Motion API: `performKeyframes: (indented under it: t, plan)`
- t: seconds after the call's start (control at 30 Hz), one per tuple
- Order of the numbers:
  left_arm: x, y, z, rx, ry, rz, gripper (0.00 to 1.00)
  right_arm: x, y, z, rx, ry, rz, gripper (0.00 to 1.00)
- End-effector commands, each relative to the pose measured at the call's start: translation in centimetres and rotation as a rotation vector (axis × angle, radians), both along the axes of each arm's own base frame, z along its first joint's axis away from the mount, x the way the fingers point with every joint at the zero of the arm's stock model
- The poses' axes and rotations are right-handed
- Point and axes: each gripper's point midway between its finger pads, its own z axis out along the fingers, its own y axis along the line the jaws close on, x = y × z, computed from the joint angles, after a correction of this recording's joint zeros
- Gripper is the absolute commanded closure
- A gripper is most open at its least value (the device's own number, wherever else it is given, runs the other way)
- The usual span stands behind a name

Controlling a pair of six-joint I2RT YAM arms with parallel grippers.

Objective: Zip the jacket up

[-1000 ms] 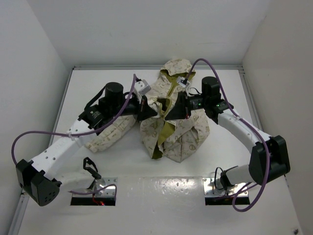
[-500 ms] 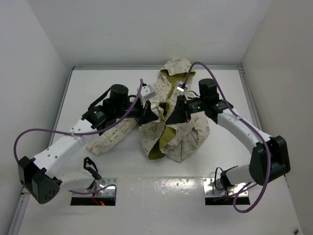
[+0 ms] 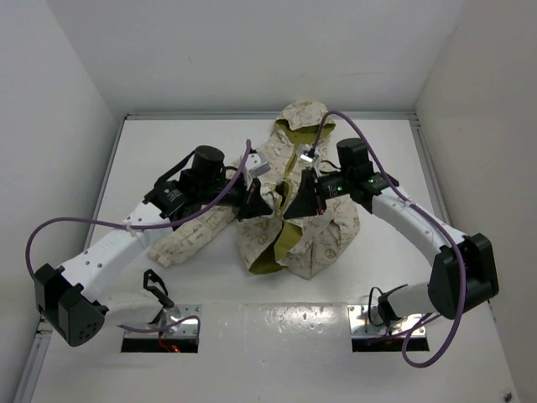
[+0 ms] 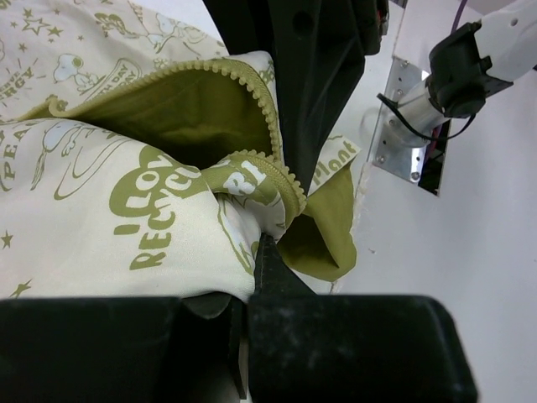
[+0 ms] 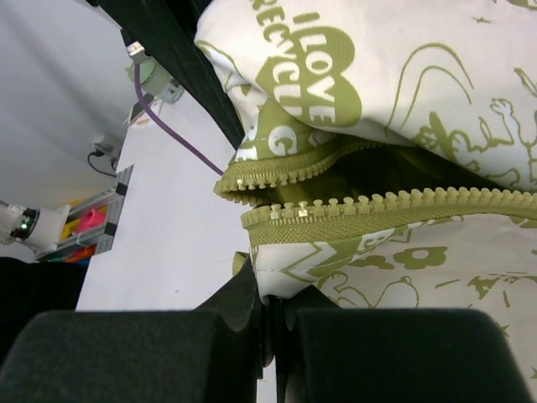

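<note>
The jacket (image 3: 323, 227) lies in the middle of the table (image 3: 210, 327) with its hood (image 3: 304, 117) up against the far edge. Its front is open down the centre, so the olive lining (image 3: 284, 239) shows.

I have both arms reaching in over it, one from each side. The left gripper (image 3: 255, 206) is clenched on the front edge on its side. In its wrist view the fingers (image 4: 267, 260) are pinched together with cream fabric bunched between them, and the toothed zipper edge (image 4: 270, 126) curls away just beyond.

The right gripper (image 3: 297, 204) is clamped the same way on the opposite front edge. Its wrist view shows the two zipper rows (image 5: 361, 206) near each other at one end and parting toward the right — not meshed. The two grippers sit close together, nearly tip to tip.

One sleeve (image 3: 189, 231) runs out under the left arm. For room to move, I see bare tabletop along the near side between hem and arm bases, and a strip on the right toward the side wall (image 3: 478, 101).
</note>
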Motion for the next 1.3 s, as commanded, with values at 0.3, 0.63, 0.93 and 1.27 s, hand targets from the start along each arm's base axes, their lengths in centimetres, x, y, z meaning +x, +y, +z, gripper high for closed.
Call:
performKeyframes:
  t: [0.3, 0.63, 0.93, 1.27]
  plan:
    - [0.3, 0.5, -0.6, 0.064, -0.038, 0.015, 0.97, 1.1, 0.2, 5.1, 0.117, -0.155, -0.001, 1.00]
    - [0.6, -0.3, 1.4, 0.001, -0.022, -0.008, 0.89, -2.7, 0.2, 2.9, 0.054, -0.233, 0.102, 1.00]
    - [-3.2, -0.5, 1.9, -0.054, -0.055, -0.206, 0.86, -2.7, 0.4, 2.8, 0.060, -0.228, 0.092, 1.00]
    - [-3.0, 0.3, 1.1, 0.003, -0.086, -0.172, 0.60, -2.2, 0.6, 3.3, 0.076, -0.183, 0.066, 1.00]
